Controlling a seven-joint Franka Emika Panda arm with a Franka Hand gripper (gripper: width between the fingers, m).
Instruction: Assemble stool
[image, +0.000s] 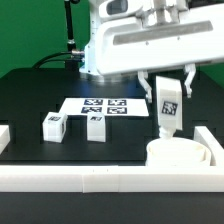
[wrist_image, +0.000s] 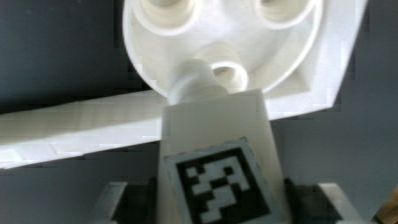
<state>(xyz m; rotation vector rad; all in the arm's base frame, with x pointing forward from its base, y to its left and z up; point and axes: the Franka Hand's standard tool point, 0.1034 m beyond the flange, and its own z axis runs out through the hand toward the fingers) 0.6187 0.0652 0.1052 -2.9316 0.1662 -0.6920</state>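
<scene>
A black tabletop (image: 30, 90) sits before a plain green backdrop, fenced along its near edge by long white border rails (image: 70, 180). The thin flat white marker board (image: 105, 105) lies toward the back. In front of it one short blocky white plastic spare leg (image: 53, 125) stands loose beside another spare leg (image: 97, 127), both well apart from the action.

The robot's two-finger gripper (image: 168, 92) is clenched on a third blocky white plastic leg (image: 168, 110), its black-and-white square tag facing out. The leg's long axis is close to vertical, with a slight lean. Directly beneath it is the thick round white plastic seat disc (image: 178, 155), tucked into the rail corner at the exterior view's right.

In the wrist view the held leg's free end hovers above the disc, just left of the nearest round socket (wrist_image: 222, 72). My guess is the next move is sideways to the exterior view's right and down, to bring the leg to the socket, with the lean corrected
</scene>
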